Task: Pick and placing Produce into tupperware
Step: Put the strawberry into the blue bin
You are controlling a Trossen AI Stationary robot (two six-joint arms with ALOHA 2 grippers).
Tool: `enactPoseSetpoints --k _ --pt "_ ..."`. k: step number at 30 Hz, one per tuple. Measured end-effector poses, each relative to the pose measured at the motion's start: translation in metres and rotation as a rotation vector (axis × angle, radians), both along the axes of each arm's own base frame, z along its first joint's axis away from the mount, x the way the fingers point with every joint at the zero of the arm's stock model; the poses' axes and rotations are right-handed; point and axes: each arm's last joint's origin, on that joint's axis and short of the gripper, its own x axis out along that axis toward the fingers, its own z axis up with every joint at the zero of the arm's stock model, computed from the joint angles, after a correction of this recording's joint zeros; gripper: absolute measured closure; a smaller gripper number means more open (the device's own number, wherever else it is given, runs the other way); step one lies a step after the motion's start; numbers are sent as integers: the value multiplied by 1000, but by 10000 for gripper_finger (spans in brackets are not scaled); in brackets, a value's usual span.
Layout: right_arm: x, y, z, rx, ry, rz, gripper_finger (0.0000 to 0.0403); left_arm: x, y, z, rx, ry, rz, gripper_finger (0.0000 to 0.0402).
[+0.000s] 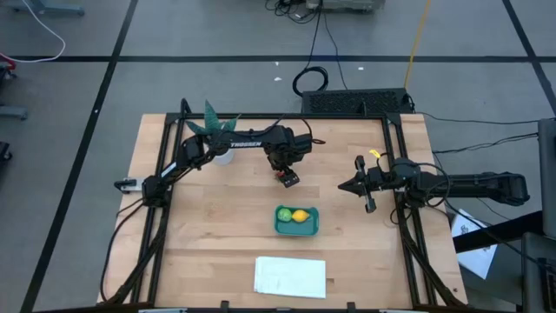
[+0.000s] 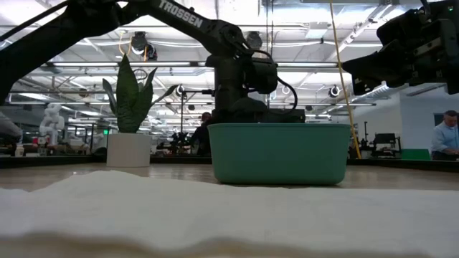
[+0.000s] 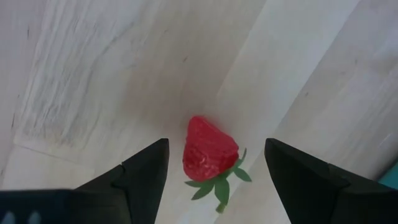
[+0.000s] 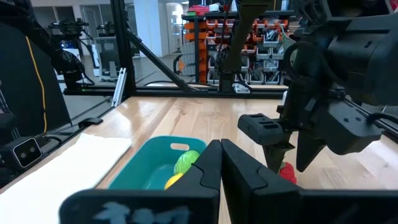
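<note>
A small red strawberry point(image 3: 208, 149) with green leaves lies on the wooden table, beyond the teal tupperware point(image 1: 297, 222). My left gripper point(image 1: 287, 178) points down over the berry. It is open, with one finger on each side of the berry and a gap on both sides. In the right wrist view the strawberry point(image 4: 287, 172) shows below those fingers. A light green piece point(image 1: 284, 214) and a yellow piece point(image 1: 301, 216) lie inside the tub. My right gripper point(image 1: 347, 185) is shut and holds level above the table, right of the tub.
A spiky green plant point(image 1: 213, 129) in a white pot point(image 2: 129, 149) stands at the far left. A flat white sheet point(image 1: 290, 276) lies near the front edge, before the tub. Black frame rails point(image 1: 395, 165) run along the table's sides.
</note>
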Motion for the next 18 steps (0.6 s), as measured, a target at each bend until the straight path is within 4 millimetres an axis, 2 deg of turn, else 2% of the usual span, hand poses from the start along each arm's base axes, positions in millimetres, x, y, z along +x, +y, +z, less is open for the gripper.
enactPoseSetpoints --k 11,18 --pt "0 0 0 0 0 0 403 -4 -1 -15 -4 22 -2 130" --pt "0 0 0 0 0 0 403 -4 -1 -16 -1 18 -32 130"
